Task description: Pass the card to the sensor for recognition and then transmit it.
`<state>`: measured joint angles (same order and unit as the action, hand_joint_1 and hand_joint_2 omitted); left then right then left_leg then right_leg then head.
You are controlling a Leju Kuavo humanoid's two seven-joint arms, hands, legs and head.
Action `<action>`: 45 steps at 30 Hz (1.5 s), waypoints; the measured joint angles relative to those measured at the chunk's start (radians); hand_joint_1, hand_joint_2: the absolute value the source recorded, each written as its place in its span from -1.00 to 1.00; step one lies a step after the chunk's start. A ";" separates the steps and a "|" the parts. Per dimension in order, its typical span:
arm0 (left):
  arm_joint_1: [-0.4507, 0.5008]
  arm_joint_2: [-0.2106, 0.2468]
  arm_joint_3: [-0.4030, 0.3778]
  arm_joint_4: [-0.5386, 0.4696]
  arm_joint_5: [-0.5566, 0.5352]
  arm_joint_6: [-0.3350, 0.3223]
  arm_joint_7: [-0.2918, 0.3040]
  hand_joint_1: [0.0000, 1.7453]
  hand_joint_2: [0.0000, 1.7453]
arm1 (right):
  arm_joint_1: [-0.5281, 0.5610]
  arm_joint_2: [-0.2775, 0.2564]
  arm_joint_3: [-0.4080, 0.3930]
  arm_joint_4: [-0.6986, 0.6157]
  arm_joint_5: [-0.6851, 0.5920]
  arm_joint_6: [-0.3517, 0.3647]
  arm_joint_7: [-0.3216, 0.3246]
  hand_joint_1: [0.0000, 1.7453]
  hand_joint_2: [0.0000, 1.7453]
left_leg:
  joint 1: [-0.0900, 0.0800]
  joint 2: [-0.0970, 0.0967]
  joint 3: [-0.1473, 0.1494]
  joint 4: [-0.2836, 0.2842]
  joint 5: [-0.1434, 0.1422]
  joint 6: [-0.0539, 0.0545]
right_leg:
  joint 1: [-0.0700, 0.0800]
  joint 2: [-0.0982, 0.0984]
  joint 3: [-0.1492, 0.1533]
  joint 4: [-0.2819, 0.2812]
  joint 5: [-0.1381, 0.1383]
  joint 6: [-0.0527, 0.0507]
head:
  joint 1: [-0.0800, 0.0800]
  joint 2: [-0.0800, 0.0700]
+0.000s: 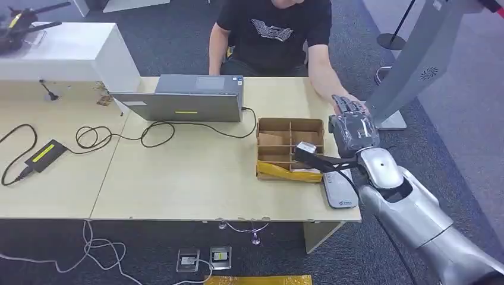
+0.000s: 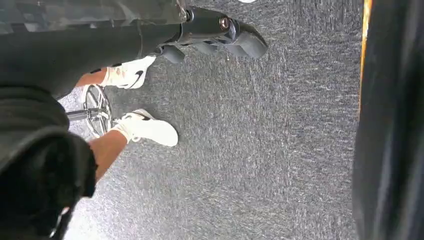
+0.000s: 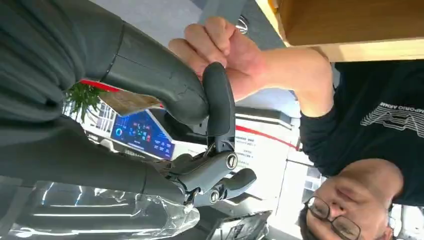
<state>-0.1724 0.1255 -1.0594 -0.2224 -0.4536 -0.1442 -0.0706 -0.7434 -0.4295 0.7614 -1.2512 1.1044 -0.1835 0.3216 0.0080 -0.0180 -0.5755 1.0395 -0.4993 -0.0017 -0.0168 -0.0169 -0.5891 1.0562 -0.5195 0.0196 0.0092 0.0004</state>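
The worktop (image 1: 196, 178) carries a laptop (image 1: 181, 98), a box (image 1: 290, 148) and a sensor (image 1: 340, 191) at its right edge. A person (image 1: 273, 32) sits behind it, reaching a hand (image 3: 215, 47) to the right robot hand (image 1: 352, 127), raised past the box. The right wrist view shows no card between thumb and fingers. This looks like the handover; next, keep the fingers closed once the person lets go. The left robot hand (image 2: 215, 35) hangs over the carpet, fingers open, holding nothing.

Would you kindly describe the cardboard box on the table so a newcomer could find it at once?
Start at the pale wooden table and go to its right end, past the grey laptop. The cardboard box sits there, open-topped, brown, split into compartments by dividers, with a yellow strip along its near edge.
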 joint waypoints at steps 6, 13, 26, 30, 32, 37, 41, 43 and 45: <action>-0.002 -0.001 0.000 0.000 0.002 0.005 0.006 -1.00 -1.00 | -0.001 0.002 -0.021 0.022 0.000 -0.004 0.010 1.00 1.00 | 0.000 0.000 0.000 0.000 0.000 0.000 | 0.000 0.000 0.000 0.000 0.000 0.000 | 0.000 0.000; -0.002 -0.004 0.000 0.000 0.003 0.015 0.012 -1.00 -1.00 | -0.001 0.008 -0.034 0.046 0.006 -0.011 0.007 -1.00 1.00 | 0.000 0.000 0.000 0.000 0.000 0.000 | 0.000 0.000 0.000 0.000 0.000 0.000 | 0.000 0.000; -0.002 -0.004 0.000 0.000 0.007 0.009 0.012 -1.00 -1.00 | 0.000 0.010 -0.037 0.059 -0.076 -0.050 -0.009 -1.00 1.00 | 0.000 0.000 0.000 0.000 0.000 0.000 | 0.000 0.000 0.000 0.000 0.000 0.000 | 0.000 0.000; -0.002 -0.004 0.000 0.000 0.014 0.015 0.012 -1.00 -1.00 | 0.000 0.014 -0.044 0.066 -0.172 -0.076 -0.039 -1.00 1.00 | 0.000 0.000 0.000 0.000 0.000 0.000 | 0.000 0.000 0.000 0.000 0.000 0.000 | 0.000 0.000; -0.002 -0.004 0.000 0.000 0.014 0.016 0.012 -1.00 -1.00 | 0.000 0.016 -0.048 0.069 -0.198 -0.083 -0.047 -1.00 1.00 | 0.000 0.000 0.000 0.000 0.000 0.000 | 0.000 0.000 0.000 0.000 0.000 0.000 | 0.000 0.000; -0.001 -0.004 0.000 0.000 0.016 0.015 0.012 -1.00 -1.00 | -0.001 0.019 -0.051 0.073 -0.247 -0.098 -0.054 -1.00 1.00 | 0.000 0.000 0.000 0.000 0.000 0.000 | 0.000 0.000 0.000 0.000 0.000 0.000 | 0.000 0.000; -0.001 -0.004 0.000 0.000 0.018 0.008 0.012 -1.00 -1.00 | -0.002 0.022 -0.055 0.073 -0.275 -0.108 -0.048 -1.00 1.00 | 0.000 0.000 0.000 0.000 0.000 0.000 | 0.000 0.000 0.000 0.000 0.000 0.000 | 0.000 0.000; 0.000 -0.004 0.000 0.000 0.021 0.008 0.012 -1.00 -1.00 | -0.002 0.024 -0.059 0.076 -0.281 -0.116 -0.046 -1.00 1.00 | 0.000 0.000 0.000 0.000 0.000 0.000 | 0.000 0.000 0.000 0.000 0.000 0.000 | 0.000 0.000; 0.002 -0.004 0.000 0.000 0.022 0.009 0.012 -1.00 -1.00 | -0.002 0.025 -0.059 0.083 -0.280 -0.128 -0.044 -1.00 1.00 | 0.000 0.000 0.000 0.000 0.000 0.000 | 0.000 0.000 0.000 0.000 0.000 0.000 | 0.000 0.000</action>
<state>-0.1704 0.1217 -1.0594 -0.2220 -0.4315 -0.1350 -0.0584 -0.7451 -0.4047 0.7027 -1.1685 0.8248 -0.3113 0.2777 0.0080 -0.0178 -0.5755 1.0395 -0.4993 -0.0017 -0.0168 -0.0166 -0.5890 1.0563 -0.5195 0.0195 0.0092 0.0000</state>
